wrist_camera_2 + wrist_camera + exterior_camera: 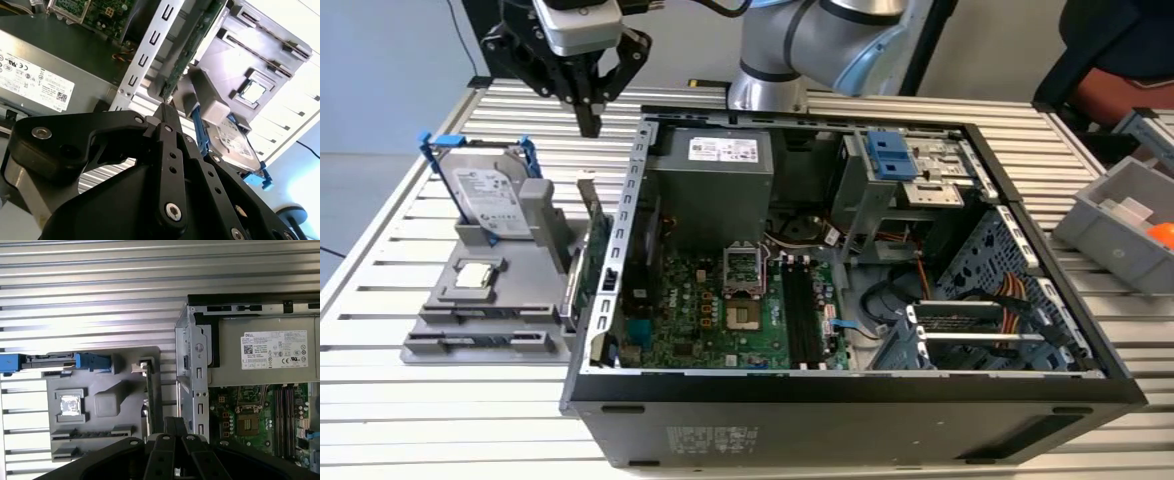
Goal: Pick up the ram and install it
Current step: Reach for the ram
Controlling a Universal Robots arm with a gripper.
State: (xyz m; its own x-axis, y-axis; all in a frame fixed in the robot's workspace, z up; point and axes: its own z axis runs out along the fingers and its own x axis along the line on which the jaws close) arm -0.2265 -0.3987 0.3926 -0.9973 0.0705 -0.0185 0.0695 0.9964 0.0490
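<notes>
The ram (148,382) is the thin sticks standing on edge in the two long slots at the grey holder's front end. It appears in the exterior view as the ram (586,200) and edge-on in the second wrist view as the ram (186,57). My gripper (591,124) hangs near the green expansion card's far end, away from the ram, fingers together and holding nothing. The gripper (164,109) tip sits just short of the card's end. In the first wrist view the gripper (172,422) lies beside the card's line. The black memory slots (801,310) lie on the motherboard.
A silver hard drive (491,200) with blue clips stands at the holder's far end and a processor chip (478,275) lies on the holder. The power supply (714,180) fills the case's far corner. A grey bin (1127,215) sits at the exterior view's right on the slatted table (454,420).
</notes>
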